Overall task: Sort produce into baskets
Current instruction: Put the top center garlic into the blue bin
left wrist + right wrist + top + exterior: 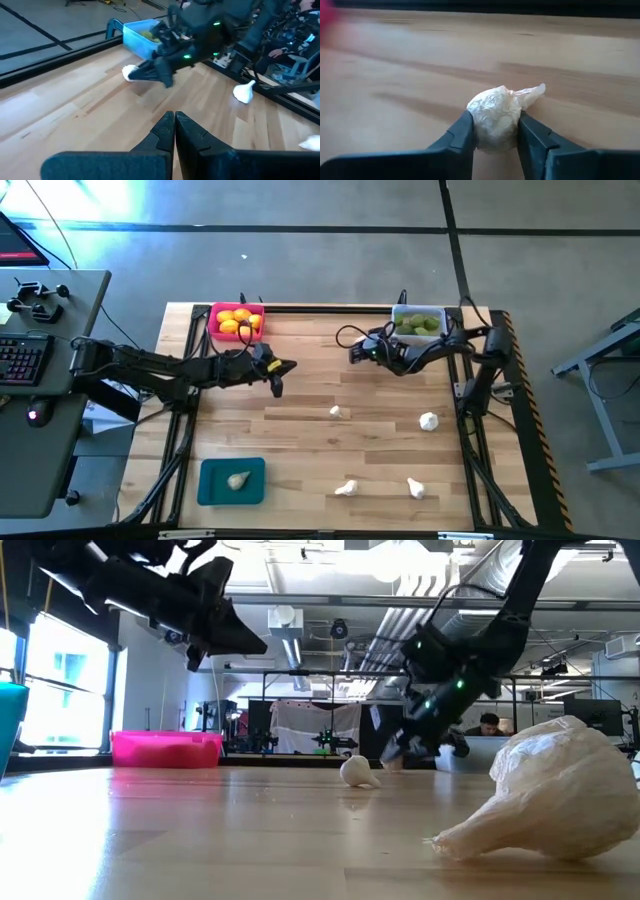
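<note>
Gripping a white garlic bulb [495, 117], the right gripper [495, 137] has its two fingers pressed against the bulb's sides, low over the wooden table [300, 440] just beside the clear basket [419, 311] of green limes [418, 325]. Left gripper [174, 131] is closed, fingers touching, holding nothing, raised above the table near the pink basket [236, 320] with its lemons [238, 321]. Teal basket [232, 481] at the table's near left holds one garlic bulb [238, 480]. Four more garlic bulbs lie loose on the table: [336, 412], [428, 420], [346, 488], [415, 488].
</note>
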`<action>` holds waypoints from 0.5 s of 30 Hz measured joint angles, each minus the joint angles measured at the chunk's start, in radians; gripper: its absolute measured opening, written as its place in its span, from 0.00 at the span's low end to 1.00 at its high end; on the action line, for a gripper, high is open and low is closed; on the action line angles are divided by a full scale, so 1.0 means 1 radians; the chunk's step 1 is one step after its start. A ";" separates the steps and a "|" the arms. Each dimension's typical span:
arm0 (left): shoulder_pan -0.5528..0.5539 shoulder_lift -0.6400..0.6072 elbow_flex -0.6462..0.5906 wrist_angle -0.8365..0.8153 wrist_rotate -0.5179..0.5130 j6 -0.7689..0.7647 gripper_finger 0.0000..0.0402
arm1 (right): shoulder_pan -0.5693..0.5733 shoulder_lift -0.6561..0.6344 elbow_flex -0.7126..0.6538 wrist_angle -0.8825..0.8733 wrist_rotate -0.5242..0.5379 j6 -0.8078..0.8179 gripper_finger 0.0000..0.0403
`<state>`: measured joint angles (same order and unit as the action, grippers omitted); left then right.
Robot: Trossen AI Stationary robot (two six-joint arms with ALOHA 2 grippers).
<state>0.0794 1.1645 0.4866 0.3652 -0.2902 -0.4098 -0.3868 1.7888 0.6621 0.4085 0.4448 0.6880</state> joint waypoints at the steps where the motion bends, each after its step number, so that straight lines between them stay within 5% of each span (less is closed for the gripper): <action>1: 0.010 0.000 0.000 0.002 0.010 0.001 0.00 | 0.005 -0.019 0.000 0.002 -0.029 -0.009 0.25; 9: 0.060 0.000 0.000 0.057 0.164 0.002 0.02 | 0.120 -0.176 0.000 0.097 -0.269 -0.313 0.27; 15: 0.060 0.000 0.002 0.137 0.262 0.028 0.14 | 0.244 -0.254 0.000 0.256 -0.377 -0.626 0.27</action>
<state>0.1390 1.1645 0.4881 0.5020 -0.0286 -0.3820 -0.1432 1.5344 0.6624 0.6644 0.0681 0.0620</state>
